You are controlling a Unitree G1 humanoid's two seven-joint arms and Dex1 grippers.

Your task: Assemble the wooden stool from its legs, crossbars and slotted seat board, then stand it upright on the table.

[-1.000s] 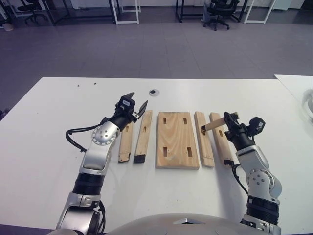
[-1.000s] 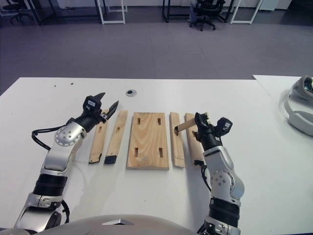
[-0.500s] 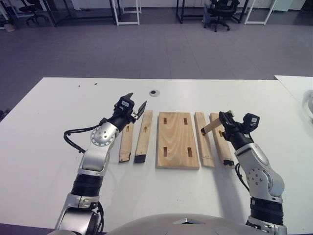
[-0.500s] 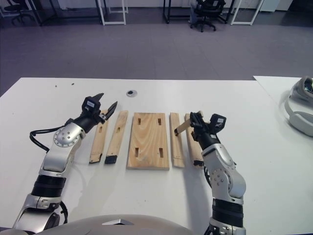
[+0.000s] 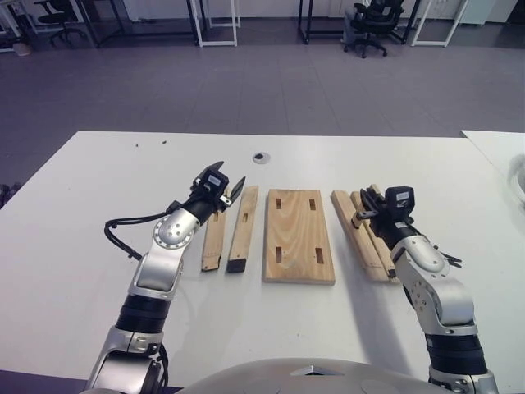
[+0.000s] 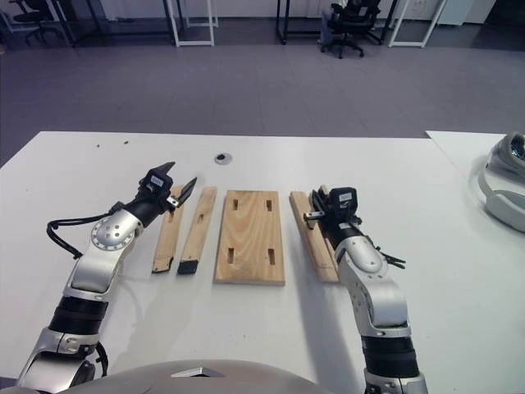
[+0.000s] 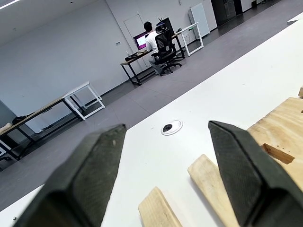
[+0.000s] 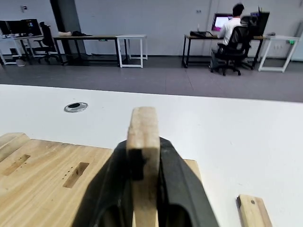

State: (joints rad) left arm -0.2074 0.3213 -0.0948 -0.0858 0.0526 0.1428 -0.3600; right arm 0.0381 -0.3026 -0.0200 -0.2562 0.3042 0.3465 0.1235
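Observation:
The slotted seat board (image 5: 298, 234) lies flat in the middle of the table. Two legs (image 5: 212, 238) (image 5: 242, 228) lie side by side to its left. My left gripper (image 5: 225, 182) hovers open over their far ends, nothing between its fingers (image 7: 97, 179). Right of the board lie two more legs (image 5: 354, 234), close together. My right gripper (image 5: 367, 209) sits low over their far ends, shut on a short crossbar (image 8: 143, 127) that stands on edge between its fingers.
A round cable grommet (image 5: 262, 157) sits in the tabletop beyond the board. A white headset (image 6: 504, 176) lies on the neighbouring table at the far right. A black cable (image 5: 115, 234) loops out beside my left arm. Bare tabletop lies in front of the parts.
My right wrist has turned and dropped lower over the right legs, so the crossbar no longer sticks out as far to the left. The left gripper has hardly moved.

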